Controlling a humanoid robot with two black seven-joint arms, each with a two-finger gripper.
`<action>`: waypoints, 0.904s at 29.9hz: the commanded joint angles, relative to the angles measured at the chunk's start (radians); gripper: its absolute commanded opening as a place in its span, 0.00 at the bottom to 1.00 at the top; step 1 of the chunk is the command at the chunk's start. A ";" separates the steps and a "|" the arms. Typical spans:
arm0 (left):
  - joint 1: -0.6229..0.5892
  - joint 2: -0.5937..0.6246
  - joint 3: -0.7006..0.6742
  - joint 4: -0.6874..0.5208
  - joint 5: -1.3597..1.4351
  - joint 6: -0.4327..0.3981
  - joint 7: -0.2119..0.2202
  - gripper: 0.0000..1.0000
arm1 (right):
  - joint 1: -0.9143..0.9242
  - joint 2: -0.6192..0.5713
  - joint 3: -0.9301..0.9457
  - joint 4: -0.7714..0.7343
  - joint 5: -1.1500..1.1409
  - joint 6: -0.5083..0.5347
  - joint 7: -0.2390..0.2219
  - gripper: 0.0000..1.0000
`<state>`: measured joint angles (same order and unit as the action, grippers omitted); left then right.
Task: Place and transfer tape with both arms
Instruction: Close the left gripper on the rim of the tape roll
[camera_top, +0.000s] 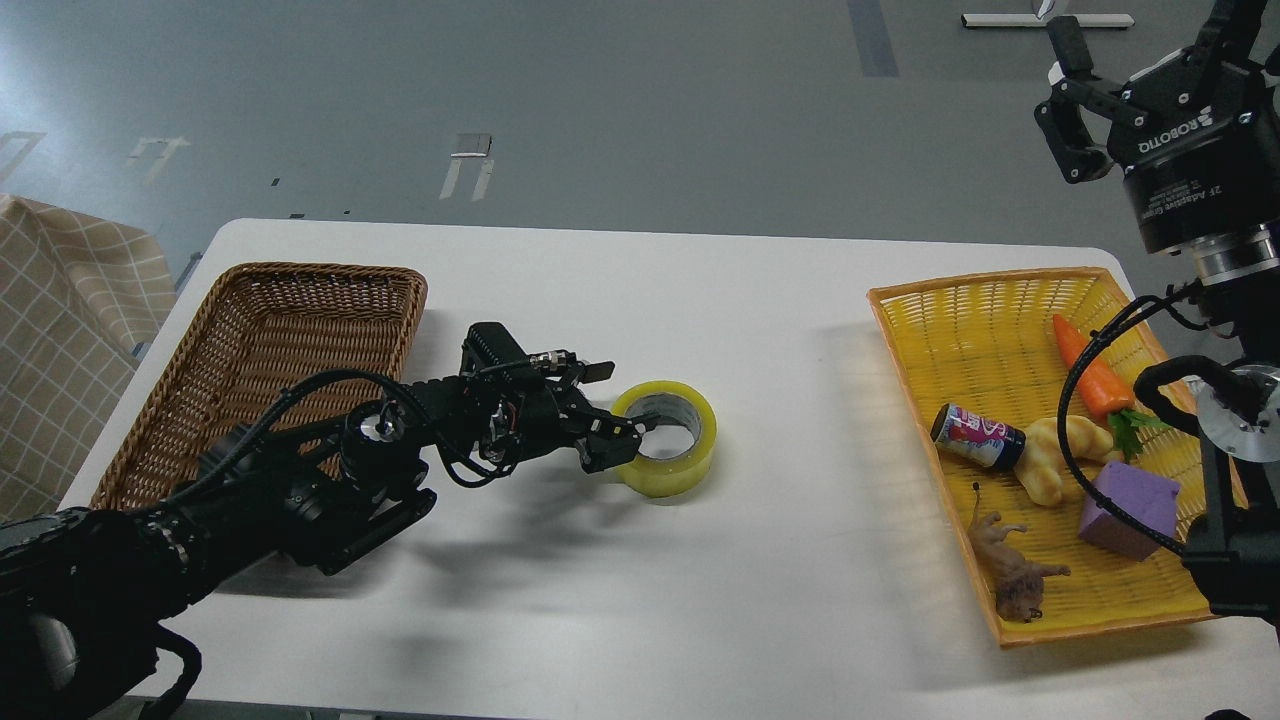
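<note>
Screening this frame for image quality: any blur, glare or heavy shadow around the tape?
Head view: sharp overall; the tape is crisp, no glare. Soft shadows fall on the table under the left gripper and arm. The right gripper, at the frame's corner, is readable.

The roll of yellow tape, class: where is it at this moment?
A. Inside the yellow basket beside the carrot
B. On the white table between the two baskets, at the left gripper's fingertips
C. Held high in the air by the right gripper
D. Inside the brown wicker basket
B. The roll of yellow tape sits on the white table between the brown wicker basket and the yellow basket, with the left gripper at its rim.
</note>
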<state>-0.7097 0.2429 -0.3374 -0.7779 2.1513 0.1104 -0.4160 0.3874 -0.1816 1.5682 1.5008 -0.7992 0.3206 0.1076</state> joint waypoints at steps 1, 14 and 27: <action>0.003 0.003 0.001 0.000 -0.004 0.000 -0.043 0.81 | -0.005 0.001 0.000 0.001 0.000 -0.002 0.000 0.99; -0.011 0.004 0.064 0.042 -0.027 0.002 -0.073 0.54 | -0.027 -0.001 0.000 -0.004 0.000 -0.022 0.000 0.99; -0.014 0.010 0.064 0.048 -0.050 0.002 -0.073 0.20 | -0.035 0.001 0.000 -0.005 0.000 -0.022 0.000 0.99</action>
<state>-0.7219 0.2535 -0.2740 -0.7299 2.1030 0.1135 -0.4898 0.3563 -0.1810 1.5682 1.4958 -0.7992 0.2991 0.1076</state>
